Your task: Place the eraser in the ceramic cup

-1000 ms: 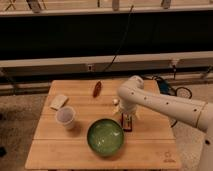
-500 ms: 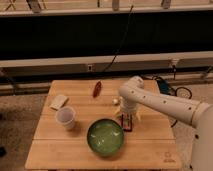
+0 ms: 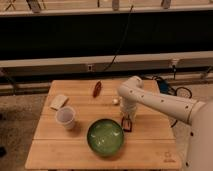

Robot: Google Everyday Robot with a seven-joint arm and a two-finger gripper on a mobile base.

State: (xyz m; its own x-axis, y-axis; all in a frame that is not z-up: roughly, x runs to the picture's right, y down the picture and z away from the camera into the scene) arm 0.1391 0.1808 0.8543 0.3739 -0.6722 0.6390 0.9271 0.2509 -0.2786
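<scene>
The eraser [image 3: 127, 125] is a small dark block with orange-red marks, lying on the wooden table [image 3: 150, 150] just right of the green bowl. My gripper [image 3: 127, 121] points down directly over it, with the fingers at either side of the eraser. The white arm [image 3: 160, 102] reaches in from the right. The ceramic cup [image 3: 66, 118] is pale and round and stands upright on the left part of the table, well apart from the gripper.
A glossy green bowl [image 3: 105, 136] sits at the front middle, between cup and eraser. A flat beige piece [image 3: 59, 101] lies at the left back. A reddish-brown oblong thing [image 3: 97, 88] lies at the back middle. A small pale object [image 3: 116, 101] lies near the arm.
The gripper has moved down a little over the eraser, and its fingers have been closing. The arm has shifted only slightly.
</scene>
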